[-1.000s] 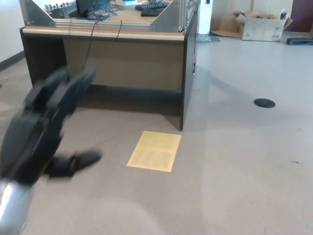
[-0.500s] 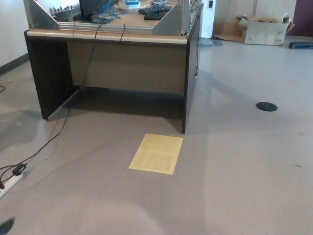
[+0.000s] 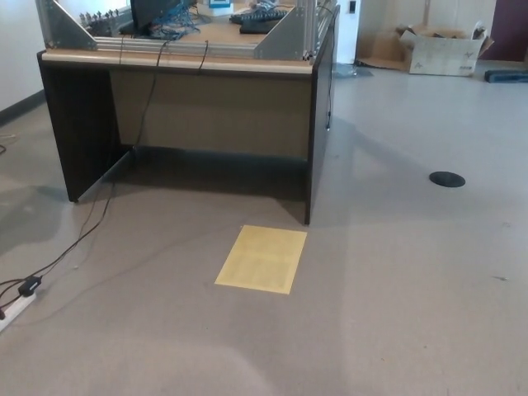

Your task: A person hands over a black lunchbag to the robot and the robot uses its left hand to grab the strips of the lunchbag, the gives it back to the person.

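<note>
Neither hand of the robot shows in the head view, so the state of the fingers cannot be told, and no lunchbag or person appears anywhere in it.

Nearest is bare grey floor (image 3: pixel 396 330). At the left edge a white power strip (image 3: pixel 15 308) lies on it, with a black plug (image 3: pixel 30 285) just beside and a thin black cable (image 3: pixel 91 223) running from there up toward the desk. Near the middle of the floor lies a flat yellow sheet (image 3: pixel 262 258), a little turned, its far edge close to the desk's right front corner.

Behind it stands a dark desk (image 3: pixel 206 107) with a tan front panel and a light edge on its surface. On the surface sits a metal frame (image 3: pixel 181 37) with slanted corner braces; inside it are blue wires (image 3: pixel 175 11) and a dark keyboard (image 3: pixel 262 13). Three cables hang over the front edge.

To the right, well apart from the desk, a round black floor cover (image 3: pixel 446 178) sits in the floor. Farther back, by the wall, lies an open cardboard box (image 3: pixel 441 47).
</note>
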Controlling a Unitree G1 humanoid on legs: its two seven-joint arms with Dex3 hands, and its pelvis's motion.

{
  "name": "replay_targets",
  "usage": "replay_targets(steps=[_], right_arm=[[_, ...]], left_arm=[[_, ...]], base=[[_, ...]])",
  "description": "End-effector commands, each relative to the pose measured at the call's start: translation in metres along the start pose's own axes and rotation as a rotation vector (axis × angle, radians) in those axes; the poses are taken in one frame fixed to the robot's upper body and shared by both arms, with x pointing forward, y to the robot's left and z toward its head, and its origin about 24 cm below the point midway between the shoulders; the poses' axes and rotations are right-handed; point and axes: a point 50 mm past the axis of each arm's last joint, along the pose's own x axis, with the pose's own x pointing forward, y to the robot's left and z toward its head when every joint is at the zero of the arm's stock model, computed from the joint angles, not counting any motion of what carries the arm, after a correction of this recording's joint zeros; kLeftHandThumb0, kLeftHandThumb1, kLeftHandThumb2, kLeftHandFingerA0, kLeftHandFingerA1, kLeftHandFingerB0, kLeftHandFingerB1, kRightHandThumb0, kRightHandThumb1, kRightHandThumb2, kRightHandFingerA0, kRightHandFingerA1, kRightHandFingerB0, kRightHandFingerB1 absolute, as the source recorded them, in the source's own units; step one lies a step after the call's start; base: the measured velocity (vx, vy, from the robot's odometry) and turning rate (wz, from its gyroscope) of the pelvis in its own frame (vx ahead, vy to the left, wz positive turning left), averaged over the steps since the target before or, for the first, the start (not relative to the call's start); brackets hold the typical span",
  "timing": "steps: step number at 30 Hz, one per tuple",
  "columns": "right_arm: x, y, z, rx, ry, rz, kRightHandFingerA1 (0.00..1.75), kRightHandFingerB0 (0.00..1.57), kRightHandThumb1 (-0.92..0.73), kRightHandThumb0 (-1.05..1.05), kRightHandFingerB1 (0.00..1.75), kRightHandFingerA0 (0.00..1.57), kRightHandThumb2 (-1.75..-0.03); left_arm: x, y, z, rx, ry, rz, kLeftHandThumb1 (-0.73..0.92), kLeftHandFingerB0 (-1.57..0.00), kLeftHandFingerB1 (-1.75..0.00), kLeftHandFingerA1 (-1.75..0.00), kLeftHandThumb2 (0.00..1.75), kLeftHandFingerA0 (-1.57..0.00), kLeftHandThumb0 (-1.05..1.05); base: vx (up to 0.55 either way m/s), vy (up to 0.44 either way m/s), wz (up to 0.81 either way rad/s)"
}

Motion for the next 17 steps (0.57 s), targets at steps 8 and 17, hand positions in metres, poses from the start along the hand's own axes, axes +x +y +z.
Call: replay_targets(steps=[8,17], right_arm=[[-0.0109,-0.0044,-0.0083,0.010,-0.005,-0.028,0.45,0.32,-0.80,-0.76,0.37,0.39,-0.67],[-0.0101,-0.0062,-0.0086,0.002,-0.001,-0.035,0.57,0.16,-0.67,-0.78,0.44,0.37,-1.07]], left_arm=[[-0.0043,-0.0036,-0.0010,-0.041,-0.012,-0.064,0.26,0.00,-0.47,-0.49,0.90,0.00,-0.37],[-0.0019,-0.0053,0.0015,-0.055,-0.020,-0.067,0.25,0.00,-0.47,-0.49,0.89,0.00,-0.37]], base=[[0.00,0.000,0.00],[0.00,0.000,0.00]])
